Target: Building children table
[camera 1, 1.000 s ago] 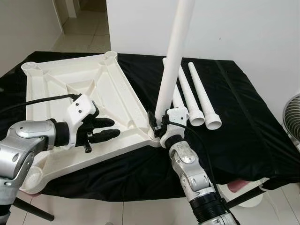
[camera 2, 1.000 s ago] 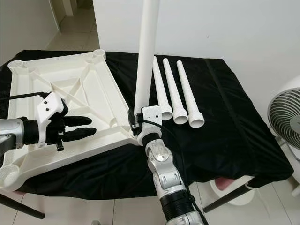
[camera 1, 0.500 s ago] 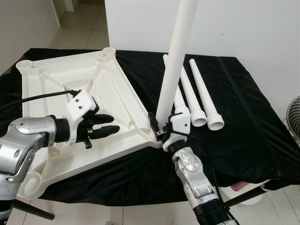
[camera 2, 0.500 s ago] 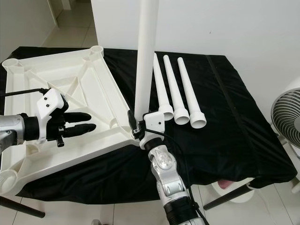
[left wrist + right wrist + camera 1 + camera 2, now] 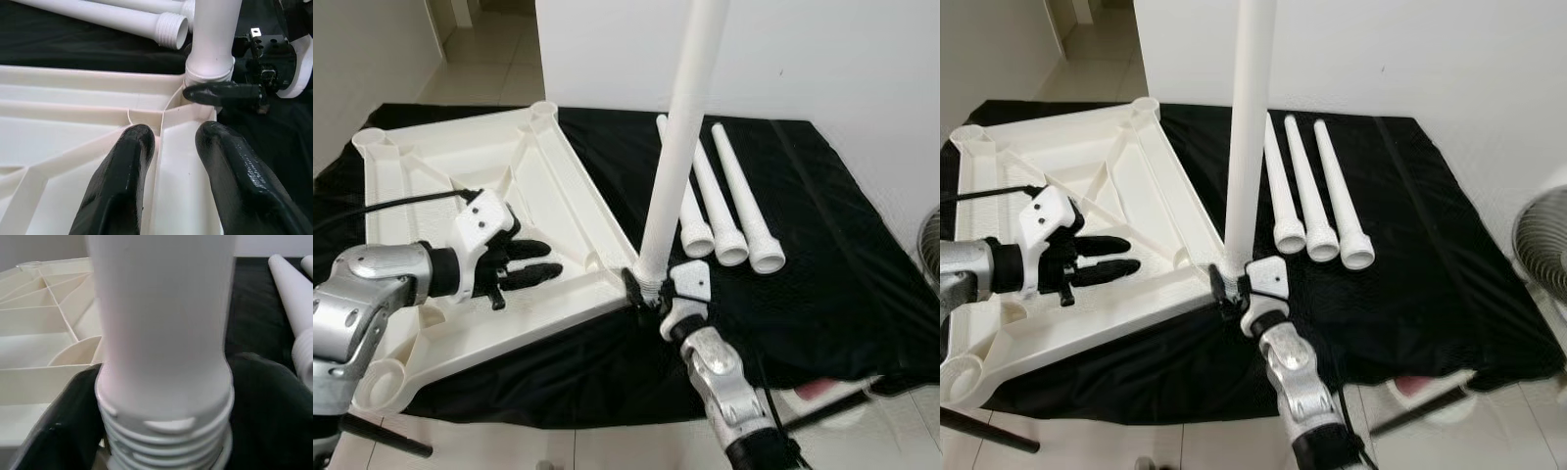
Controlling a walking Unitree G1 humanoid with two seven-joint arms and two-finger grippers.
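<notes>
An upturned white tabletop (image 5: 440, 186) lies on the black-clothed table, ribs facing up. A long white leg (image 5: 680, 147) stands upright at the tabletop's near right corner socket. Its threaded base (image 5: 166, 431) sits between the fingers of my right gripper (image 5: 649, 286), which is open around it. My left gripper (image 5: 536, 270) hovers open above the tabletop's underside, its fingers (image 5: 122, 186) astride a rib and pointing toward that corner. Three more white legs (image 5: 729, 196) lie side by side on the cloth to the right of the upright one.
The black cloth (image 5: 822, 245) covers the table down to its front edge. A fan (image 5: 1542, 245) stands at the far right, off the table. A white wall runs close behind. Tiled floor (image 5: 607, 446) lies below the front edge.
The view has shifted slightly. My right wrist has sunk lower around the leg's base, while the leg stays upright at the corner. The left gripper has hardly moved.
</notes>
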